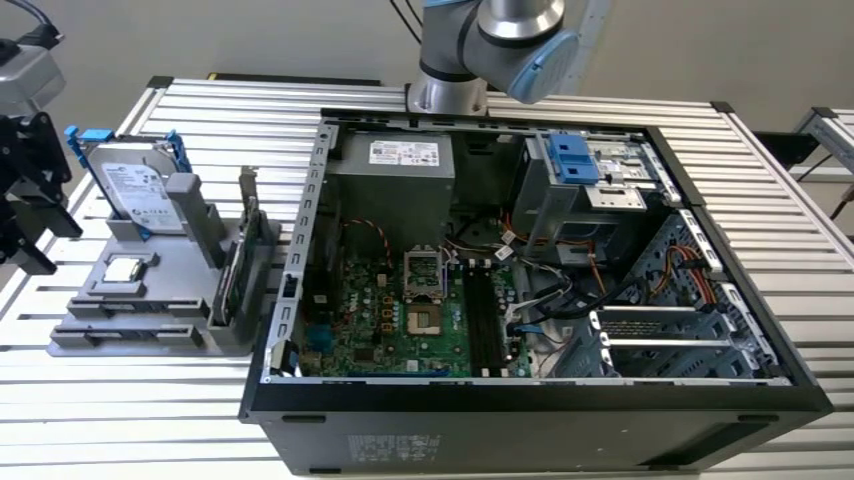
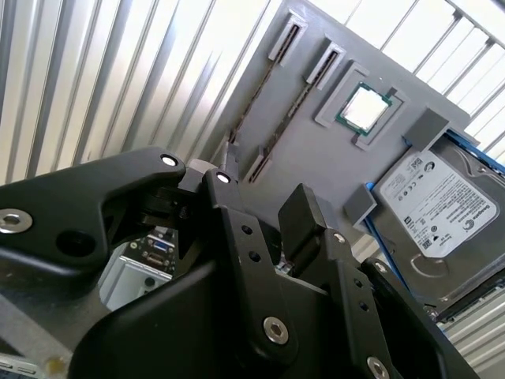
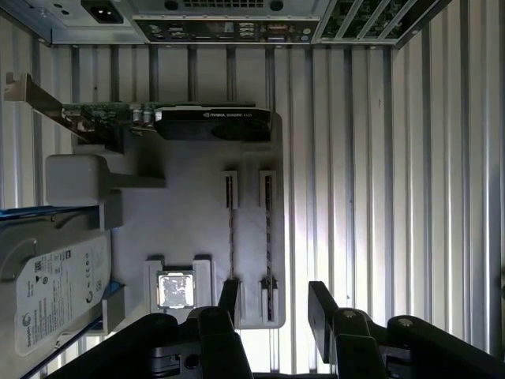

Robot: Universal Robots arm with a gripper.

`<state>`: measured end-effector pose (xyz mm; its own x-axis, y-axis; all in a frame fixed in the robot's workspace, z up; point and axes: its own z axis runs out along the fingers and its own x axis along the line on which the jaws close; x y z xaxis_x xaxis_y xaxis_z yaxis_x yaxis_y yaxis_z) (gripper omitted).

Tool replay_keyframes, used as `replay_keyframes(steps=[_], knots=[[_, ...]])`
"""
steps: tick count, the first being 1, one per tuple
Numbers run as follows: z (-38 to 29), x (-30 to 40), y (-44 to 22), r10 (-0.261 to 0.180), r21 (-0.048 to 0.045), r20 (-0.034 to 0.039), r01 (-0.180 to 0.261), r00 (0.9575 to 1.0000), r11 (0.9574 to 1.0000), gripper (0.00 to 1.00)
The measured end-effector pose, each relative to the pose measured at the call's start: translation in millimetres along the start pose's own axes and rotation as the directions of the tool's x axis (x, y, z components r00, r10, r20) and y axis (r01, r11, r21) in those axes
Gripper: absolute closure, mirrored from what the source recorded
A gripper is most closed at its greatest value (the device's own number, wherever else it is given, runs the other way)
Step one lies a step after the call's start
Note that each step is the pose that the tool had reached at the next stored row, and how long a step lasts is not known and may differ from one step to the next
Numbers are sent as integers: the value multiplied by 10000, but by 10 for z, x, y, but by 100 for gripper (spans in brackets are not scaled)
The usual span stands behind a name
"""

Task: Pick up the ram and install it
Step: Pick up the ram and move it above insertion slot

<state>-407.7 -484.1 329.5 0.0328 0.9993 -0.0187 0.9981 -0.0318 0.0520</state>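
Observation:
Two thin dark ram sticks (image 3: pixel 268 237) (image 3: pixel 231 229) stand on edge in the slots of a grey holder tray (image 3: pixel 189 213), side by side. In the second wrist view they run as narrow strips (image 2: pixel 264 87) across the tray (image 2: pixel 316 150). My gripper (image 3: pixel 274 304) hovers above the tray's end, open, with nothing between its black fingers (image 3: pixel 319 304). One stick lines up with the gap between the fingers; the other lines up with a finger. In the exterior view the gripper (image 1: pixel 40 245) hangs at the left edge, above the tray (image 1: pixel 134 335). The motherboard's black memory slots (image 1: pixel 483 320) lie inside the open case.
The tray also carries a silver hard drive (image 1: pixel 134 190) with blue rails, a processor chip (image 3: pixel 176 288) and an upright card with a metal bracket (image 3: pixel 158 122). The open computer case (image 1: pixel 534 400) fills the middle of the slatted metal table (image 1: pixel 120 410). The arm's base (image 1: pixel 447 90) stands behind the case.

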Motion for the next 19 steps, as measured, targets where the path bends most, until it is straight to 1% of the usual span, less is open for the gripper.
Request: replay_keyframes(steps=[19], knots=[[51, 1, -3, 0, 2, 1, 0, 10000, 10000, 0]])
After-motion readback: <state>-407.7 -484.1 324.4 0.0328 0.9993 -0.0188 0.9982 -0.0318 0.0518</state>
